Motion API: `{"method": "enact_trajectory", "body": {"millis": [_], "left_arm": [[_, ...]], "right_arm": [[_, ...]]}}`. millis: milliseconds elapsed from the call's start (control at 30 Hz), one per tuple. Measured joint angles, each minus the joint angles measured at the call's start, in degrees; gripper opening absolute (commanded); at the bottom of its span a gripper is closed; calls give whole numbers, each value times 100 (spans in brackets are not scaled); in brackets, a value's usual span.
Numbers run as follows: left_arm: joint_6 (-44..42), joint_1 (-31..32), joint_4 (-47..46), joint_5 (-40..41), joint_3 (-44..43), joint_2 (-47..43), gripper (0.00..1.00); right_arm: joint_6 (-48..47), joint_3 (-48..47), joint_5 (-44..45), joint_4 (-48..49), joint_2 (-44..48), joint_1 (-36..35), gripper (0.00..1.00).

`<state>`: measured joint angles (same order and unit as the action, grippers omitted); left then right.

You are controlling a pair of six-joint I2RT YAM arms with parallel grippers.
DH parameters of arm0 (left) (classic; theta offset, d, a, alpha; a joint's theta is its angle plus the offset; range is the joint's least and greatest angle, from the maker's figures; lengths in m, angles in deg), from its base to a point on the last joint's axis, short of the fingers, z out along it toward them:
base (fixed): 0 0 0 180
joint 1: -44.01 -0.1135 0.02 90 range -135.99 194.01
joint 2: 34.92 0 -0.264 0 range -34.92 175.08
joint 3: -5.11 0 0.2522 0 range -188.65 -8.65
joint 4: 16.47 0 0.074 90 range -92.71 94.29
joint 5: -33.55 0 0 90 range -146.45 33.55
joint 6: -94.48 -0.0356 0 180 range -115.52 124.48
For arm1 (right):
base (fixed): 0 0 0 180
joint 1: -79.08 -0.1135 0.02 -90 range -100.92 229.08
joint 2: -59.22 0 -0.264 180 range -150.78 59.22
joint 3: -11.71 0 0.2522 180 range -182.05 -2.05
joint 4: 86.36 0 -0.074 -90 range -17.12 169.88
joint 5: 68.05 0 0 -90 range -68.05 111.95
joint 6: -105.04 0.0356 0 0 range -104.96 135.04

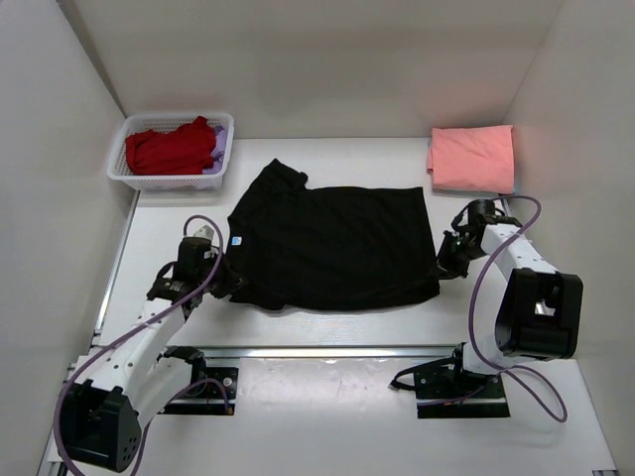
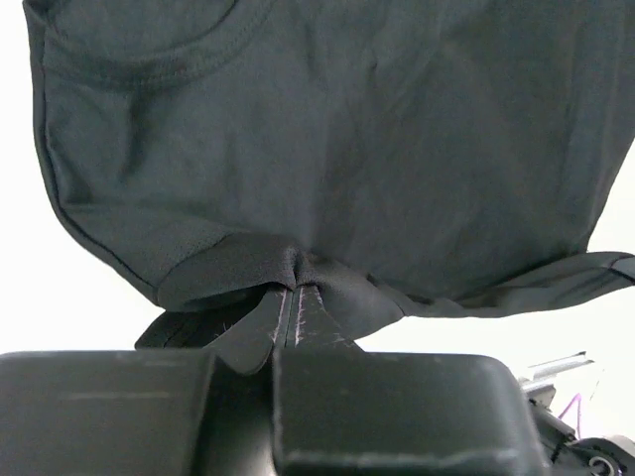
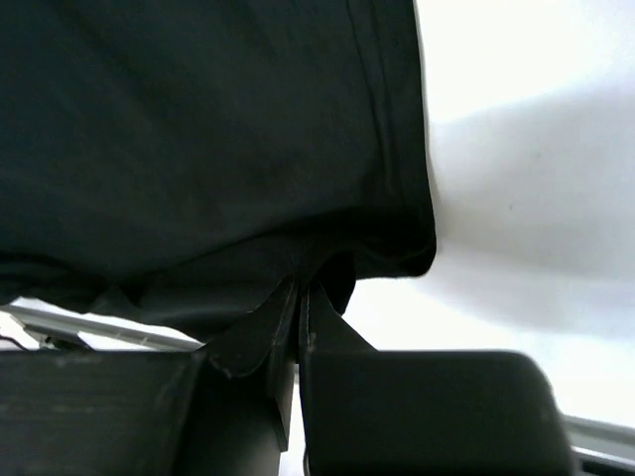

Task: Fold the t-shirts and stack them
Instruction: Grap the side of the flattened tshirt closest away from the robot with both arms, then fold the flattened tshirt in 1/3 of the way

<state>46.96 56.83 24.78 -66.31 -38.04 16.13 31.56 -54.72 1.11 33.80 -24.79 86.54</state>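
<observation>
Left end effector [image 2: 295, 290] clamps near-left edge of black t-shirt [image 1: 332, 243]; right end effector [image 3: 301, 288], near-right.

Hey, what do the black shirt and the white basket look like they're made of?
Black t-shirt: soft, matte knit fabric, probably cotton jersey. It drapes and wrinkles, and the left wrist view shows a stitched collar seam. White basket: looks like rigid moulded plastic with a smooth finish, going by its open lattice walls.
</observation>
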Motion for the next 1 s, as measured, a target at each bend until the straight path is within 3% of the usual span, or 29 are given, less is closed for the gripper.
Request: {"method": "enact_trajectory", "body": {"millis": [167, 567, 933, 967, 1000], "left_arm": [[90, -140, 39, -55, 66, 2, 0], [-280, -385, -254, -96, -1185, 2273, 0], [-476, -431, -267, -109, -2050, 3281, 0], [-481, -442, -264, -109, -2081, 3333, 1], [-483, -452, -267, -109, -2105, 3375, 12]], "right_arm": [[-31, 31, 11, -175, -168, -15, 0], [-131, -643, 24, -247, -1224, 162, 0], [-125, -1679, 24, -365, -2146, 144, 0], [-127, -1777, 28, -382, -2218, 127, 0], [-127, -1847, 33, -391, -2269, 118, 1]]}}
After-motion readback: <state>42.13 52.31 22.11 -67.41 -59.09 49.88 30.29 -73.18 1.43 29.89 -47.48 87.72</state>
